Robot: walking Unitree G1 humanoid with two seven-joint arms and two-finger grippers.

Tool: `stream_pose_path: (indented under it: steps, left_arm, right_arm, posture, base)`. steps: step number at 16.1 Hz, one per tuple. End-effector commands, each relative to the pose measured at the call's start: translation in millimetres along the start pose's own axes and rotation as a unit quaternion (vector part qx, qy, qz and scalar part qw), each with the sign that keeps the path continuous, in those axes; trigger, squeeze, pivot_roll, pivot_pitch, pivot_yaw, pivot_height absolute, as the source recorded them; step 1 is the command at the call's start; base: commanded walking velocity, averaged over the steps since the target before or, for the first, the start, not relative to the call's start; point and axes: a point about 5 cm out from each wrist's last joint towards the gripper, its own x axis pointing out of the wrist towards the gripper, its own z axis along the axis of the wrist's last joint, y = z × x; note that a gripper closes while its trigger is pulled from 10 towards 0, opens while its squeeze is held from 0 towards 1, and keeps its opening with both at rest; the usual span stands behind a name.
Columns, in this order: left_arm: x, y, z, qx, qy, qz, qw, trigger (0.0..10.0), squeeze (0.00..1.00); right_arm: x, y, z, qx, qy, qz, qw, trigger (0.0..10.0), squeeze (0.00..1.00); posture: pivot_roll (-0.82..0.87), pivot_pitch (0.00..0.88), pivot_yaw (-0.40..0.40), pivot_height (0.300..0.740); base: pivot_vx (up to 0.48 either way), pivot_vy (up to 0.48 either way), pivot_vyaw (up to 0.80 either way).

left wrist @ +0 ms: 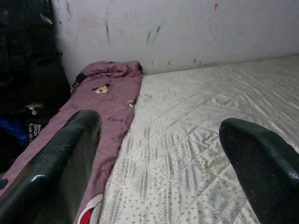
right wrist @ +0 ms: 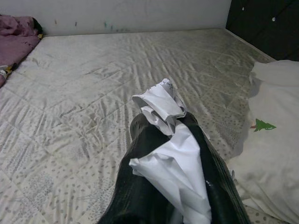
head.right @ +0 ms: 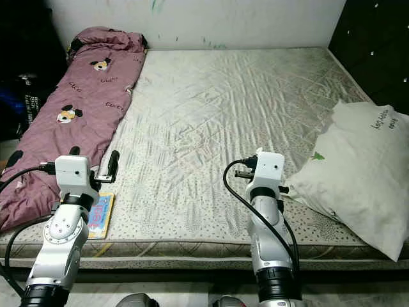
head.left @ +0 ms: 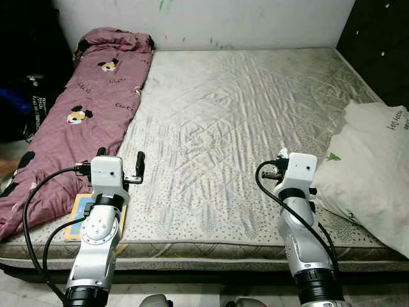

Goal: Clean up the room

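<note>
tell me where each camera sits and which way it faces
Left and right eye views: on the head, looking forward and down at the mattress; both silver arms show.
Left wrist view: along the open left gripper toward the purple blanket and wall.
Right wrist view: along the right gripper, shut on crumpled white paper.
Shared: all views show the mattress; the white pillow appears in the eye and right wrist views.

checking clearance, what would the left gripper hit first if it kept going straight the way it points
Likely nothing close: the left gripper, open, points along the bare mattress toward the far wall, with the purple blanket beside its line. Depth is unclear.
</note>
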Motion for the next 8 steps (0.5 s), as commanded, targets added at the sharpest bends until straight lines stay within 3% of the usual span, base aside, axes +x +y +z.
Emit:
stream_pose_path:
  steps: [1,3,4,5,6,8]
  left_arm:
    - [0.6,1.6,0.2,0.005,0.000,0.004,1.000,10.0,0.00]
    - [0.6,1.6,0.2,0.005,0.000,0.004,1.000,10.0,0.00]
    - [0.8,1.3,0.0,0.002,-0.003,0.005,1.000,10.0,0.00]
    - [50.7,5.9,25.4,-0.012,-0.035,0.037,0.999,10.0,0.00]
    - [56.0,5.4,30.4,-0.012,-0.040,0.039,0.998,10.0,0.00]
    - [51.3,2.2,34.7,-0.008,-0.047,0.030,0.998,10.0,0.00]
  right_arm:
    - [0.7,2.9,5.4,0.000,-0.011,0.007,1.000,10.0,0.00]
    - [0.7,2.9,5.4,0.000,-0.011,0.007,1.000,10.0,0.00]
    - [1.1,2.9,5.8,-0.002,-0.012,0.009,1.000,10.0,0.00]
    - [41.2,-5.6,42.1,0.075,-0.036,0.006,0.997,10.0,0.00]
    - [44.8,-7.0,45.8,0.079,-0.037,0.007,0.996,10.0,0.00]
    - [38.4,-6.3,39.3,0.080,-0.023,0.007,0.997,10.0,0.00]
  posture:
    - [0.05,0.000,0.051,0.740]
    - [0.05,0.000,0.051,0.740]
    - [0.00,0.000,0.000,0.740]
    - [0.01,0.000,0.050,0.740]
    - [0.01,0.000,0.050,0.740]
    - [0.01,0.000,0.057,0.740]
  base:
    - [0.000,0.000,0.00]
    - [0.000,0.000,0.00]
    - [0.000,0.000,0.00]
    - [0.000,0.000,0.00]
    - [0.000,0.000,0.00]
    - [0.000,0.000,0.00]
